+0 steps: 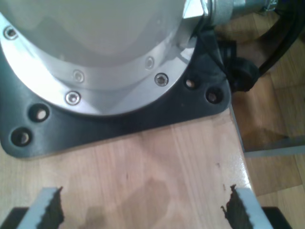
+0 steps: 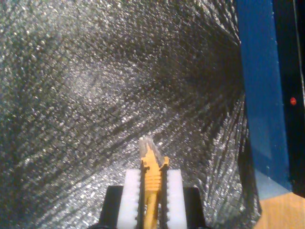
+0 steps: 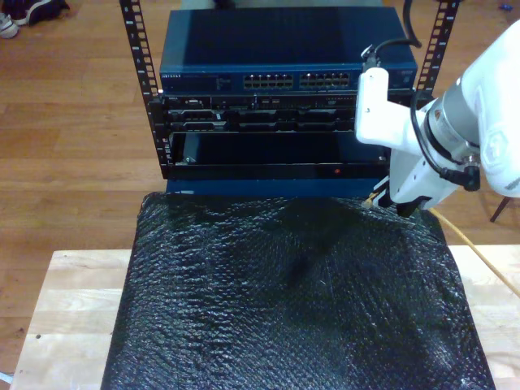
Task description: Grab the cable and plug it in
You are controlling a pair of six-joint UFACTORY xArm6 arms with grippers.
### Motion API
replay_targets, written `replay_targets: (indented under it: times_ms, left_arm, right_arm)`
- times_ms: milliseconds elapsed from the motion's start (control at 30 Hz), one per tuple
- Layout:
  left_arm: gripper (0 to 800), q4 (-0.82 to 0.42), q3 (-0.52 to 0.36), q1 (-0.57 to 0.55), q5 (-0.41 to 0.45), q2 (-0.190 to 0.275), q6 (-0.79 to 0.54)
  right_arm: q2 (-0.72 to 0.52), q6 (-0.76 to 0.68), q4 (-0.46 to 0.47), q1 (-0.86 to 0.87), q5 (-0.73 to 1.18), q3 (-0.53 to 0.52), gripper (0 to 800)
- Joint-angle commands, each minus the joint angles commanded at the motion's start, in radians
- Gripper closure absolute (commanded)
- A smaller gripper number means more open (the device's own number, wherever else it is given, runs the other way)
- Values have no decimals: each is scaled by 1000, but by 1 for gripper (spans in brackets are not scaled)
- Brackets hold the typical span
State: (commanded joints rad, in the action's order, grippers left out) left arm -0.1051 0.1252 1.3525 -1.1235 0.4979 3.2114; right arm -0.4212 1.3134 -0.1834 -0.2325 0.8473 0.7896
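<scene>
The yellow-orange cable [image 2: 151,183] is pinched between the white pads of my second gripper [image 2: 153,177], which is shut on it; its clear-tipped plug [image 2: 147,147] sticks out past the fingertips over the black bubble-wrap mat [image 2: 95,105]. In the exterior view my second gripper [image 3: 392,200] hangs at the mat's far corner on the exterior view's right, just in front of the rack, and the cable [image 3: 479,253] trails off to the right. My first gripper [image 1: 143,207] is open over bare wood, its toothed fingers [image 1: 50,210] wide apart, facing an arm's round metal base [image 1: 95,57].
A blue network switch [image 3: 284,57] with a row of ports [image 3: 296,81] sits atop the rack [image 3: 276,122] behind the mat [image 3: 292,301]. A red light [image 3: 336,171] glows low on the rack. Black arm cables [image 1: 276,43] run beside the dark base plate [image 1: 143,114]. The wooden table [image 3: 65,317] borders the mat.
</scene>
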Motion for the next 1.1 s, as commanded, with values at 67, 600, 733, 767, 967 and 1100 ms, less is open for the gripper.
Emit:
replay_targets:
  times_ms: [67,600,733,767,967,1100]
  left_arm:
    - [0,0,0,0,0,0,0]
    - [0,0,0,0,-2,0,0]
    - [0,0,0,0,0,0,0]
    - [0,0,0,0,0,0,0]
    - [0,0,0,0,0,0,0]
    - [0,0,0,0,0,0,0]
  right_arm:
    - [2,2,9,-2,-35,-5,800]
    - [-17,6,18,0,-434,-287,800]
    - [-6,0,40,0,-454,-313,800]
    - [-2,0,41,2,-454,-311,800]
    - [38,3,52,3,-476,-304,800]
    - [89,5,107,3,-568,-310,800]
